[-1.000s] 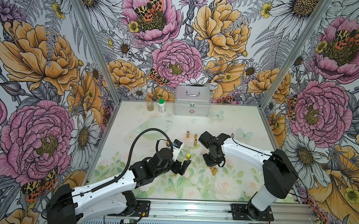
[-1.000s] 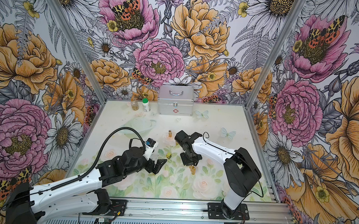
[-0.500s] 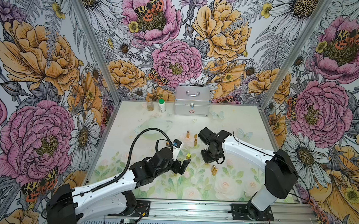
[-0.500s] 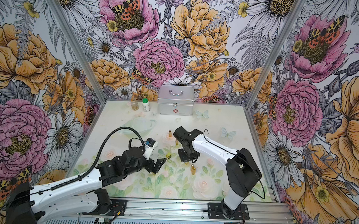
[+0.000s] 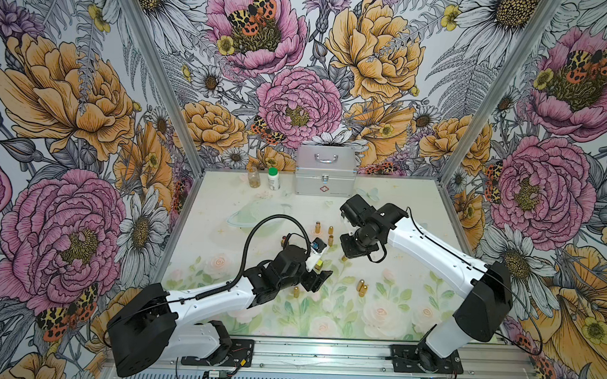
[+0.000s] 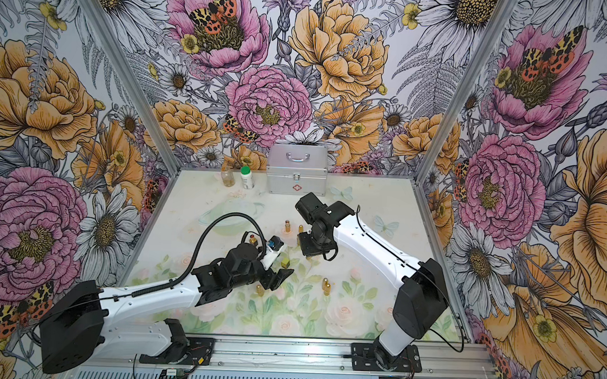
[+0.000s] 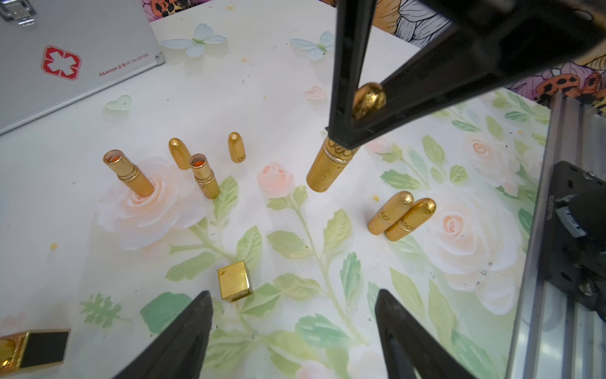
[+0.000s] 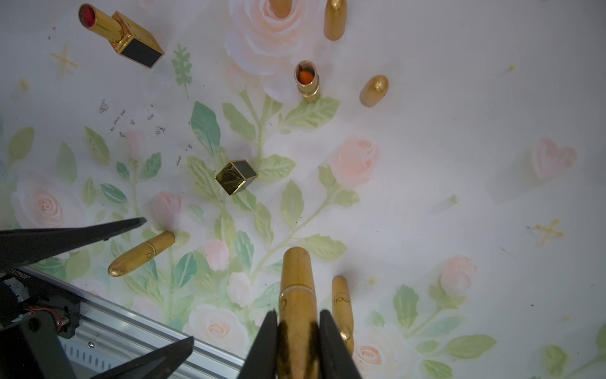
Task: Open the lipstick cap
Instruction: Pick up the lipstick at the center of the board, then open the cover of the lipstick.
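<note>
Now, right arm (image 5: 429, 252): stretched toward the middle of the floral-printed tabletop (image 5: 217, 200), wrist pointing steeply down.
Right jaws: clenched on the cap end of a gold, bullet-shaped metal lipstick (image 7: 329, 167).
Lipstick: roughly upright under those jaws, base clear of the tabletop.
Left arm (image 5: 213, 295): low, reaching forward, wrist near level.
Left jaws: released, spread wide, holding nothing, near a small square gold cap (image 7: 235, 280).
</note>
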You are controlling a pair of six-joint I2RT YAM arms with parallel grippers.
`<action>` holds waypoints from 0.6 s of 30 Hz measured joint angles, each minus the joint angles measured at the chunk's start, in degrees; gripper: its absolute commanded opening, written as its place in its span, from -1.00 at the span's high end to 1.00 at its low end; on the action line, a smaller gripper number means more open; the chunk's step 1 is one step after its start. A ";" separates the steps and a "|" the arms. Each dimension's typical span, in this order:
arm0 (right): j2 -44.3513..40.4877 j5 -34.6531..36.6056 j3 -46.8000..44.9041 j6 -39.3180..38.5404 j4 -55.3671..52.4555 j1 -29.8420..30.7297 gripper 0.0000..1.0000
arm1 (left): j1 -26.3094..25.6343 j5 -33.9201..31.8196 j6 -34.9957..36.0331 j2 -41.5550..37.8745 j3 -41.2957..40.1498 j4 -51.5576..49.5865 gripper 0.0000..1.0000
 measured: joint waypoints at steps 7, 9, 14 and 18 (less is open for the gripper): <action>-0.55 -0.04 0.83 0.00 -0.76 -0.87 0.56 | 1.18 3.69 2.29 7.48 0.04 10.32 -0.12; -0.68 -0.07 0.96 0.00 -0.81 -1.16 0.56 | 1.42 4.33 2.69 8.96 0.11 12.61 -0.10; -1.31 -0.09 1.05 0.00 -0.87 -2.05 0.56 | 2.19 6.03 2.95 11.28 0.85 16.50 0.01; -2.27 -7.30 1.05 1.46 -0.09 -3.10 0.57 | 3.08 7.19 2.93 11.47 0.98 18.45 0.08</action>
